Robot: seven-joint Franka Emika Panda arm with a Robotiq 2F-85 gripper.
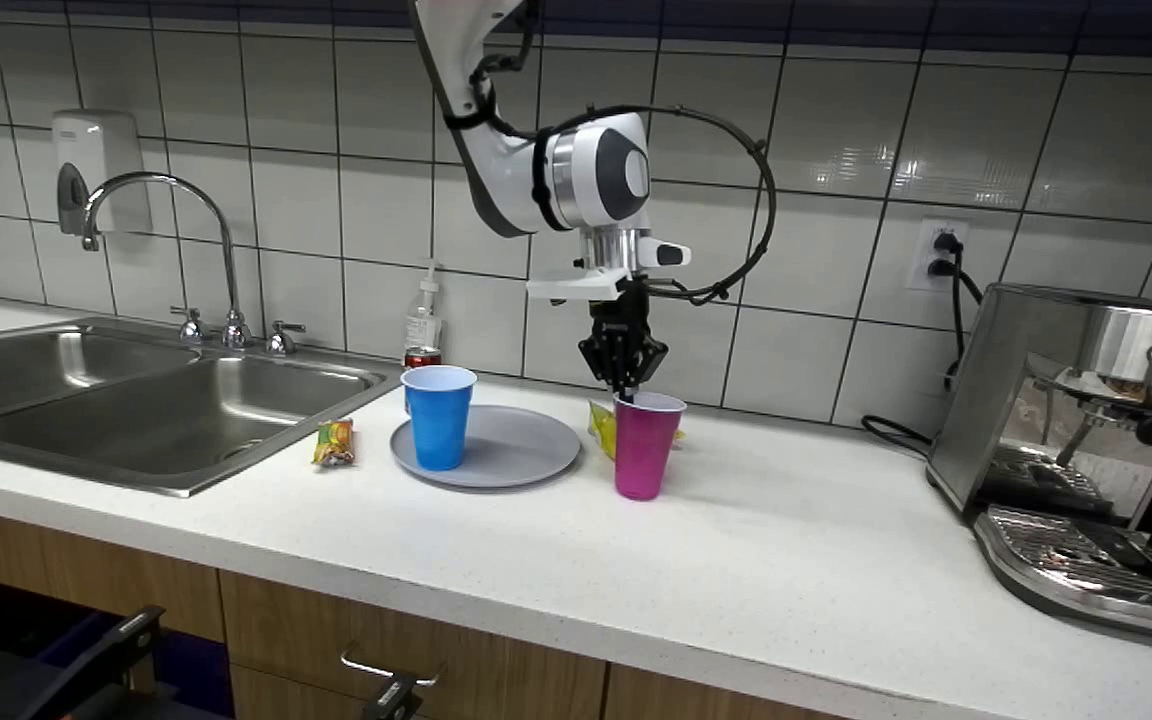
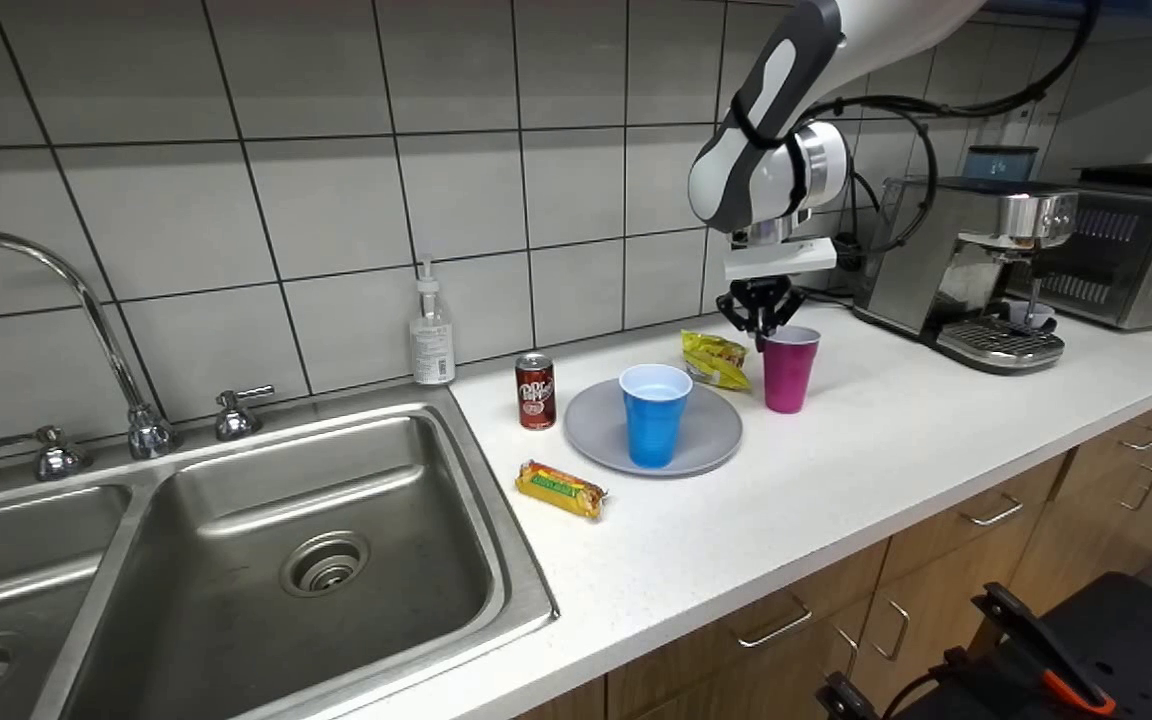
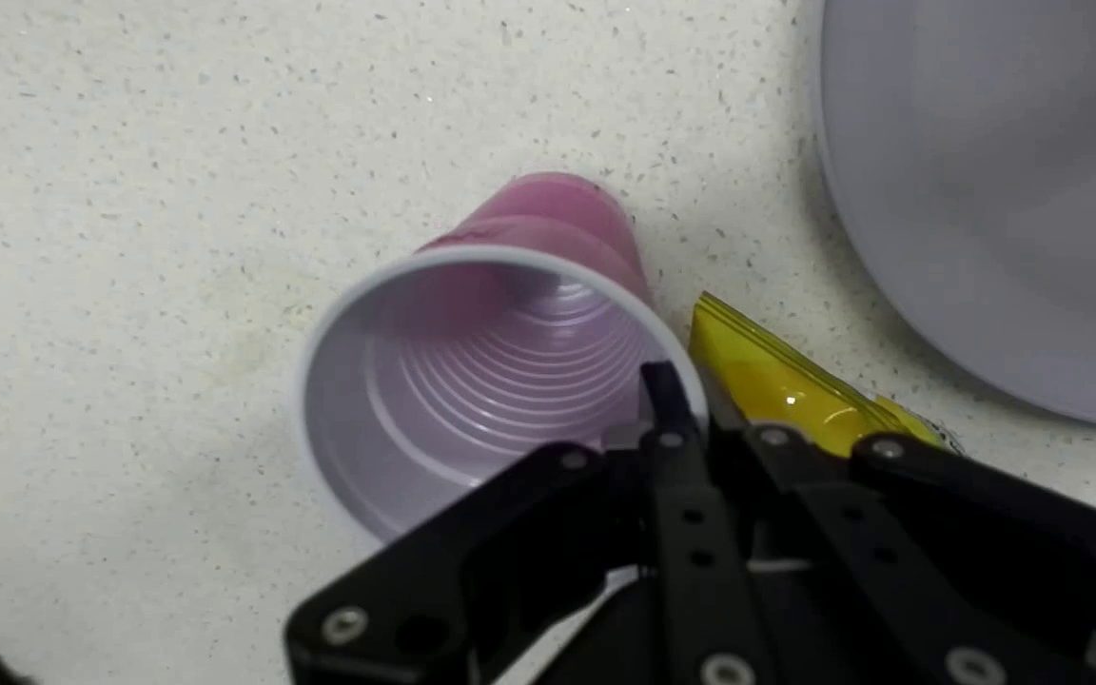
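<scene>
Wrist view: the pink cup (image 3: 500,381) is gripped at its rim by the gripper (image 3: 694,404), one fingertip being set inside the cup and one outside. The jaws are drawn nearly together, with only the thin cup wall pinched between them. In both exterior views the cup is seen mouth up on the white counter (image 1: 786,560), directly below the gripper. A yellow packet (image 3: 786,381) is noted just beside the cup; part of it is covered by the gripper in the wrist view. Near the packet a grey plate (image 2: 706,440) is found, on which a blue cup (image 2: 654,425) is stood upright. A red can (image 2: 535,392) is observed beside the plate, and a wrapped bar (image 2: 561,490) is located near the sink (image 2: 236,600). A coffee machine (image 1: 1066,420) is positioned well apart from the pink cup.
</scene>
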